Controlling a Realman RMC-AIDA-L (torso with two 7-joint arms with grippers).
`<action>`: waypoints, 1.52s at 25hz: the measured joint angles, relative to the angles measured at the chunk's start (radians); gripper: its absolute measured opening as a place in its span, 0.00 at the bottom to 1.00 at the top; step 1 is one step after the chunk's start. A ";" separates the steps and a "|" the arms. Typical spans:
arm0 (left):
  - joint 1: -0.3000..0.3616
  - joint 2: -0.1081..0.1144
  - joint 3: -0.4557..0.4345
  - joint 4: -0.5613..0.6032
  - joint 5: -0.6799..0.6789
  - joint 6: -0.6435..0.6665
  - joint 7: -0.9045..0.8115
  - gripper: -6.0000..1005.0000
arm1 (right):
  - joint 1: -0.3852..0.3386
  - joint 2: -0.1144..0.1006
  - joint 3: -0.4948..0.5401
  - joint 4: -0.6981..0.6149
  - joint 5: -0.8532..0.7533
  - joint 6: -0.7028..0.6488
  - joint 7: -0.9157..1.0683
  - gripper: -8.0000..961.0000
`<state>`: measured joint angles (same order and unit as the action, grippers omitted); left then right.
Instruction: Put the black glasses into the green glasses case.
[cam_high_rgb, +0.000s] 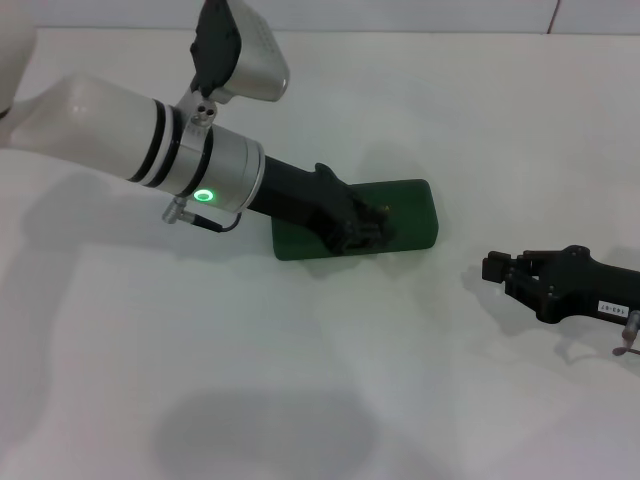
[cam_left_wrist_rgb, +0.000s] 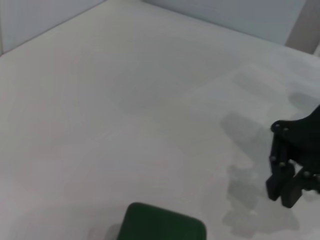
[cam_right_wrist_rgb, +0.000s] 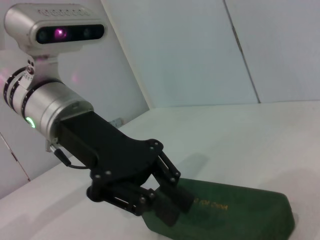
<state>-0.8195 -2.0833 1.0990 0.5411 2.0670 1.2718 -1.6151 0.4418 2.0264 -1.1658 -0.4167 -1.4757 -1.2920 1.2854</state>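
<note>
Left gripper (cam_high_rgb: 368, 232) is moving over the shut case (cam_high_rgb: 410, 205), fingers (cam_right_wrist_rgb: 167, 209) nearly pinched, nothing visibly held. Can't see the glasses anywhere. Pressing could skid the case across the counter (cam_high_rgb: 300, 380). Right gripper (cam_high_rgb: 492, 268) is parked nearby, fingers closed.

A plain white table (cam_high_rgb: 330, 370) carried it all. The green glasses case (cam_high_rgb: 412, 210) lay closed and flat on it, just toward one o'clock of centre.

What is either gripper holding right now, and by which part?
Nothing visibly held. The left gripper is moving over the closed green glasses case; the right gripper sits apart, empty.
</note>
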 joint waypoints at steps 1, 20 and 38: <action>0.010 -0.001 0.000 0.024 -0.011 0.019 0.001 0.23 | 0.000 0.000 0.000 0.000 -0.001 -0.001 0.000 0.10; 0.419 0.042 -0.117 0.334 -0.402 0.588 0.220 0.36 | 0.029 -0.001 -0.028 -0.190 -0.009 -0.416 -0.022 0.44; 0.432 0.093 -0.197 0.101 -0.416 0.685 0.388 0.70 | 0.057 -0.001 -0.114 -0.246 0.115 -0.489 -0.010 0.92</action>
